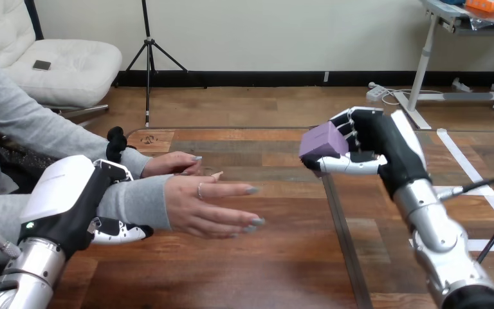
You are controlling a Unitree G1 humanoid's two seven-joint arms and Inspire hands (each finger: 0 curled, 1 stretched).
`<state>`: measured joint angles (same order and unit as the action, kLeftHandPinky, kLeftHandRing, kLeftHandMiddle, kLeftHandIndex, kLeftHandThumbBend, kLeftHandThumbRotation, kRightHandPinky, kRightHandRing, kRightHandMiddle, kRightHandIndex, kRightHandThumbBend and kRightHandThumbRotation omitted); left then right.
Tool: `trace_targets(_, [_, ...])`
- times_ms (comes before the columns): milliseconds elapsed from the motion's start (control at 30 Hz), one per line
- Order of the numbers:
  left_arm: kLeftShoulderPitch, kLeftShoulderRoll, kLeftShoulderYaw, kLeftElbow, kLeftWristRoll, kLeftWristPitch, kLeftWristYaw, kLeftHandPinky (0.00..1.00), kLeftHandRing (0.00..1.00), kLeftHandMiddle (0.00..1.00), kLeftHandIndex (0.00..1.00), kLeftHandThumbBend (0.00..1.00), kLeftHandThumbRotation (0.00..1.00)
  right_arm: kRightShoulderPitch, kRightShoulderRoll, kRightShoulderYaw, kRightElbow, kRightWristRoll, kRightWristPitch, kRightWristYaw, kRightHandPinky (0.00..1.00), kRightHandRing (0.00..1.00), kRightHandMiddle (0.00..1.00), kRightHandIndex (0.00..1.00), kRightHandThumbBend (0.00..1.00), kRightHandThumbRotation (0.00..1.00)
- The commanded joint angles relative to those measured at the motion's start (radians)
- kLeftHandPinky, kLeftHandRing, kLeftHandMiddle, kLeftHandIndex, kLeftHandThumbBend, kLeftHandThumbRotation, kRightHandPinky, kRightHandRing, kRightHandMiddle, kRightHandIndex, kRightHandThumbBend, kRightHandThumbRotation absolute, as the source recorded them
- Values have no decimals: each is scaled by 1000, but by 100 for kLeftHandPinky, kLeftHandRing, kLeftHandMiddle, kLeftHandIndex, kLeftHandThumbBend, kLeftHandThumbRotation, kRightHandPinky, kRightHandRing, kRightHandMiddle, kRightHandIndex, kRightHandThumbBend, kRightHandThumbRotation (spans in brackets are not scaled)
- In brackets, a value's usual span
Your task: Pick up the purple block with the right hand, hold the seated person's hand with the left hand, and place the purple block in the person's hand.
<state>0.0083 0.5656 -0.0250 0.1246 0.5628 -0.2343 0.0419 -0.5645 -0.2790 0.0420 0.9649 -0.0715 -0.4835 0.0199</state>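
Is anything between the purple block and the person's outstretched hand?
Nothing visible. The block, held in the right hand, is off to the right of the person's near hand, with only bare table across the gap. The person's far hand lies behind the near one, off the path.

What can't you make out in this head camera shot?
Head view:
far side of the purple block, behind fingers of the right hand;
the person's farther hand, partly behind the nearer hand;
the person's wrist, under the left hand;
the right arm, cut by the bottom edge.
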Motion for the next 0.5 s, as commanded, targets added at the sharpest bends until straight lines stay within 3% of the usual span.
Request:
trace_targets(0, [-108, -24, 16, -106, -8, -36, 51, 15, 21, 29, 33, 67, 0, -20, 24, -39, -47, 34, -22, 2, 34, 37, 42, 43, 84, 0])
trace_targets(467, [-122, -43, 15, -105, 3, -31, 57, 17, 23, 30, 33, 66, 0, 25, 71, -75, -66, 88, -5, 37, 34, 37, 42, 43, 84, 0])
